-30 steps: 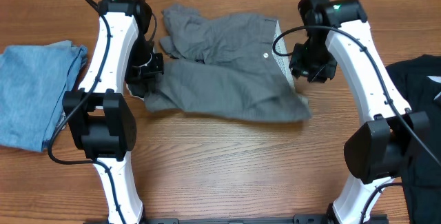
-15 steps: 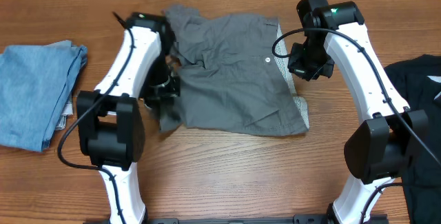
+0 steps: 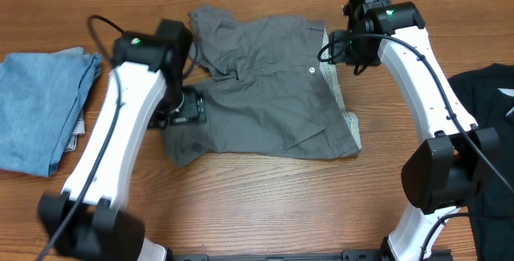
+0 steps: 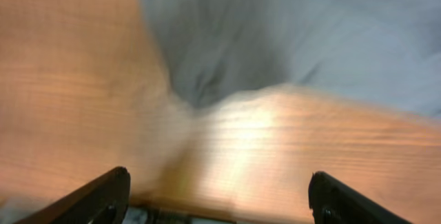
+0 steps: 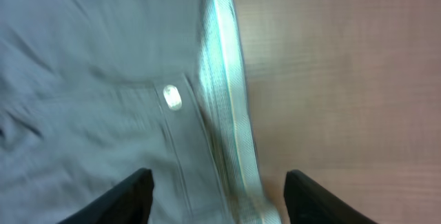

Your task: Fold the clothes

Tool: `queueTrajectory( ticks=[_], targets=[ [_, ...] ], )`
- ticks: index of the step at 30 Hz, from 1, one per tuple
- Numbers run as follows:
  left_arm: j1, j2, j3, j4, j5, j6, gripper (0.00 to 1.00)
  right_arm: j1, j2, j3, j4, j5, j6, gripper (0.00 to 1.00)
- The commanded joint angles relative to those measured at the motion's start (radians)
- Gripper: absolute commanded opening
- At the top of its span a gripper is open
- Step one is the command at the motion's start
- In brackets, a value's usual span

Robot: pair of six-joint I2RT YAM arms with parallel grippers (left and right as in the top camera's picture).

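Observation:
The clothes, a pair of grey shorts (image 3: 265,92), lie spread across the middle of the table, with a small waist button (image 3: 312,67) and pale lining along the right edge. My left gripper (image 3: 183,110) hangs over the shorts' left edge. In the blurred left wrist view it (image 4: 219,176) is open above bare wood, with grey cloth (image 4: 275,38) further ahead. My right gripper (image 3: 356,52) is by the waistband at the far right. In its wrist view it (image 5: 219,176) is open over the button (image 5: 172,98) and the whitish band (image 5: 224,79), holding nothing.
A light-blue folded garment (image 3: 40,108) lies at the table's left side. A black shirt with a white mark (image 3: 490,124) lies at the right edge. Bare wood (image 3: 265,205) runs along the front between the two arm bases.
Both grippers have opened and let go of the shorts. The left arm has swung and risen from the left leg; the right gripper has moved along the waistband. The shorts lie flatter.

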Motion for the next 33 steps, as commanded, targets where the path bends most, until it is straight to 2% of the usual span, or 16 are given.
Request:
queueTrajectory(
  ticks=[1, 5, 7, 9, 14, 15, 18, 22, 24, 27, 28, 29, 31, 33],
  targets=[
    [-0.001, -0.068, 0.009, 0.197, -0.011, 0.051, 1.00, -0.032, -0.040, 0.004, 0.114, -0.085, -0.020, 0.71],
    [-0.001, 0.000, 0.009, 0.366, -0.011, 0.090, 1.00, -0.148, -0.013, 0.004, 0.273, -0.321, -0.008, 0.70],
    [0.000, 0.056, 0.009, 0.394, -0.014, 0.102, 1.00, -0.226, 0.059, 0.004, 0.382, -0.552, -0.009, 0.61],
    [0.000, 0.100, 0.009, 0.402, -0.034, 0.109, 1.00, -0.251, 0.158, 0.004, 0.467, -0.666, -0.009, 0.54],
    [0.001, 0.127, 0.009, 0.420, -0.073, 0.112, 1.00, -0.217, 0.325, 0.004, 0.603, -0.712, 0.031, 0.55],
    [0.001, 0.127, 0.009, 0.420, -0.073, 0.111, 1.00, -0.191, 0.366, 0.004, 0.667, -0.711, 0.054, 0.58],
    [0.001, 0.127, 0.009, 0.419, -0.080, 0.112, 1.00, -0.153, 0.394, 0.004, 0.742, -0.703, 0.101, 0.59],
    [0.001, 0.127, 0.009, 0.417, -0.080, 0.112, 1.00, -0.118, 0.413, 0.004, 0.751, -0.552, 0.137, 0.53],
    [0.001, 0.127, 0.009, 0.415, -0.081, 0.112, 1.00, -0.117, 0.413, 0.004, 0.785, -0.531, 0.128, 0.60],
    [0.001, 0.127, 0.008, 0.411, -0.084, 0.112, 1.00, -0.168, 0.413, 0.014, 0.874, -0.671, 0.143, 0.62],
    [0.001, 0.127, 0.007, 0.408, -0.084, 0.112, 1.00, -0.201, 0.413, 0.021, 0.888, -0.705, 0.196, 0.61],
    [0.001, 0.127, 0.004, 0.408, -0.084, 0.112, 1.00, -0.233, 0.413, 0.021, 0.886, -0.710, 0.243, 0.60],
    [0.001, 0.128, -0.005, 0.410, -0.087, 0.112, 1.00, -0.259, 0.413, 0.020, 0.842, -0.695, 0.235, 0.59],
    [0.001, 0.129, -0.005, 0.409, -0.120, 0.111, 1.00, -0.248, 0.413, 0.019, 0.787, -0.628, 0.229, 0.54]
  ],
)
